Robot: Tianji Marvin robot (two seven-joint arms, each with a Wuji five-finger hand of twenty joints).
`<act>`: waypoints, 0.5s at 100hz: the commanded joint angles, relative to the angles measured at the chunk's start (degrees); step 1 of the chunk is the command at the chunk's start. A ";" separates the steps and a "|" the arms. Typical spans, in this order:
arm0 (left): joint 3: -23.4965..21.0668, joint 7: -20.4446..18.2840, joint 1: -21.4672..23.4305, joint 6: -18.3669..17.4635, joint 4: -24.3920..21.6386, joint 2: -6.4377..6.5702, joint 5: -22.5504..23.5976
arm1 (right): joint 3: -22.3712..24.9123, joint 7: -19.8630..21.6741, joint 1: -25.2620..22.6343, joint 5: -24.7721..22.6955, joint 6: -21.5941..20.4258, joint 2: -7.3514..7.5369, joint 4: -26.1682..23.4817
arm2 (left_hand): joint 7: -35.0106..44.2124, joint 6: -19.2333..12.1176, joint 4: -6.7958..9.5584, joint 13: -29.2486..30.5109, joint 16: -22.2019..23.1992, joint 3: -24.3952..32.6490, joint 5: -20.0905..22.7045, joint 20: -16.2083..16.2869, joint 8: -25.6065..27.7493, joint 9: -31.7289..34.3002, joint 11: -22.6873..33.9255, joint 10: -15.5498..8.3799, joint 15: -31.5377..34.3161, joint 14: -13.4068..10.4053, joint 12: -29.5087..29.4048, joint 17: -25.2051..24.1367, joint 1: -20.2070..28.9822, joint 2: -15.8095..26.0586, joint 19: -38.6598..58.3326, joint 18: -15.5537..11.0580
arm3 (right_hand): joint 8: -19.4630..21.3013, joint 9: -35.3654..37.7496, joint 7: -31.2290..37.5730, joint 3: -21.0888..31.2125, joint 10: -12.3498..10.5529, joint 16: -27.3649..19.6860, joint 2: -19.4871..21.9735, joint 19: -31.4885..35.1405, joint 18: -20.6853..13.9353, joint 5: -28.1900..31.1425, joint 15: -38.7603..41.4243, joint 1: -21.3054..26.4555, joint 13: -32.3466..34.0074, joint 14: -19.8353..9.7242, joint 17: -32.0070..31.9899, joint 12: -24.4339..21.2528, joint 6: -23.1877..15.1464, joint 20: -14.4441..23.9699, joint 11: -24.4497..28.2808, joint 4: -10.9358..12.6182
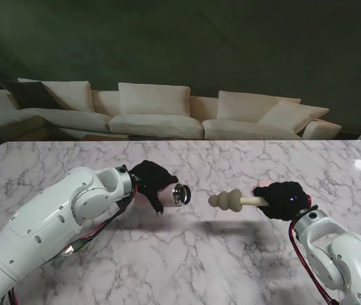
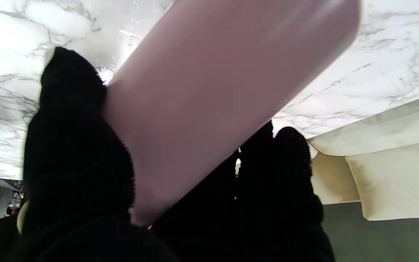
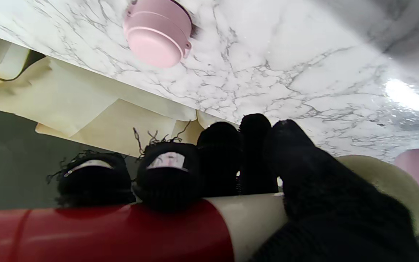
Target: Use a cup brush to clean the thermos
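Observation:
My left hand [image 1: 150, 178], in a black glove, is shut on a pink thermos [image 1: 175, 196] held sideways above the table, its open steel mouth facing right. In the left wrist view the pink thermos body [image 2: 209, 94] fills the frame between the gloved fingers [image 2: 75, 153]. My right hand [image 1: 284, 199] is shut on the cup brush [image 1: 227, 201], whose cream sponge head points left at the thermos mouth with a small gap between them. The brush handle [image 3: 129, 233] is red and cream in the right wrist view, and the sponge head [image 3: 387, 182] shows behind the thumb.
A pink thermos lid [image 3: 157, 32] sits on the marble table [image 1: 187, 254] just beyond my right hand. A cream sofa [image 1: 155, 114] stands past the table's far edge.

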 commanded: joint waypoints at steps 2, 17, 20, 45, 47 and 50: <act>0.47 -1.30 -0.96 0.88 -0.25 -0.43 -0.56 | -0.84 0.92 2.04 0.02 -0.79 0.28 -1.77 | 9.87 -10.40 3.06 3.11 1.54 32.70 6.58 1.68 2.58 5.72 9.46 -4.00 4.62 1.15 1.57 0.16 11.01 14.37 2.16 -2.25 | -1.52 3.72 0.53 2.91 1.03 7.17 1.84 8.64 3.25 1.31 15.99 2.14 2.45 -0.50 3.88 0.78 1.07 1.52 3.02 0.16; 2.41 -2.22 -2.61 1.72 0.08 -0.52 -1.39 | -2.54 3.21 4.43 -0.65 -1.44 0.47 -2.62 | 9.88 -10.43 3.03 3.22 1.55 32.86 6.68 1.70 2.53 5.81 9.46 -3.98 4.66 1.15 1.52 0.24 10.99 14.28 2.27 -2.23 | -1.66 3.91 0.46 2.93 0.78 7.22 1.92 8.72 3.27 1.27 16.15 2.29 2.47 -0.65 4.11 0.80 1.11 1.39 3.05 0.12; 2.84 -2.45 -2.97 1.87 0.21 -0.53 -1.63 | -2.90 3.52 4.89 -0.62 -1.41 0.48 -2.70 | 9.86 -10.38 3.01 3.20 1.55 32.89 6.67 1.70 2.50 5.79 9.44 -4.01 4.65 1.16 1.52 0.25 10.96 14.28 2.30 -2.20 | -1.67 3.97 0.47 2.90 0.78 7.24 1.92 8.76 3.27 1.27 16.21 2.32 2.46 -0.66 4.18 0.81 1.11 1.36 3.09 0.12; 5.66 -2.47 -4.98 2.70 1.18 -0.87 -3.13 | -5.57 8.01 8.07 -1.02 -2.40 0.78 -3.53 | 9.88 -10.47 2.92 3.35 1.60 33.12 6.74 1.70 2.48 5.93 9.51 -3.98 4.75 1.18 1.54 0.36 10.81 14.22 2.47 -2.17 | -1.78 4.32 0.37 2.67 0.75 7.51 2.22 9.21 3.35 1.22 16.90 2.60 2.46 -0.85 4.78 0.94 1.32 1.22 3.35 0.15; 5.79 -2.46 -5.08 2.77 1.20 -0.89 -3.20 | -5.76 8.28 8.27 -1.11 -2.55 0.80 -3.59 | 9.90 -10.45 2.91 3.38 1.61 33.13 6.77 1.70 2.48 5.94 9.51 -3.96 4.77 1.22 1.54 0.35 10.81 14.20 2.48 -2.15 | -1.78 4.32 0.36 2.64 0.72 7.53 2.27 9.23 3.35 1.21 16.93 2.64 2.46 -0.86 4.79 0.95 1.33 1.20 3.36 0.15; 5.98 -2.47 -5.23 2.86 1.22 -0.92 -3.30 | -6.02 8.77 8.54 -1.22 -2.73 0.84 -3.70 | 9.89 -10.41 2.90 3.41 1.62 33.15 6.79 1.70 2.48 5.94 9.51 -3.93 4.80 1.26 1.53 0.35 10.79 14.17 2.50 -2.14 | -1.78 4.32 0.33 2.59 0.71 7.54 2.38 9.25 3.36 1.16 16.96 2.69 2.45 -0.86 4.81 0.96 1.35 1.18 3.36 0.16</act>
